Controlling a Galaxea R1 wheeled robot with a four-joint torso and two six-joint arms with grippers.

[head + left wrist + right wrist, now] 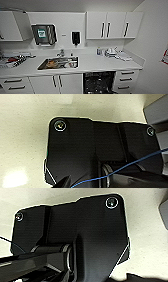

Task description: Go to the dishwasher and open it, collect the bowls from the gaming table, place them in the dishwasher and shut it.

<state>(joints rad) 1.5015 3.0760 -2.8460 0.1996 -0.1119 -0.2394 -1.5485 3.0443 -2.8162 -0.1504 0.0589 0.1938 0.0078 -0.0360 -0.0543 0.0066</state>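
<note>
The dishwasher [99,82] sits under the white counter [95,63], just right of the sink [58,63], and it stands open, showing a dark inside with racks. White drawers [126,80] flank it on the far side from the sink, and a cupboard door [68,83] sits below the sink. A dark dispenser [75,38] hangs on the wall above the sink. Both wrist views look down at a pale speckled floor [22,139]; whether either gripper is open or closed cannot be told.
</note>
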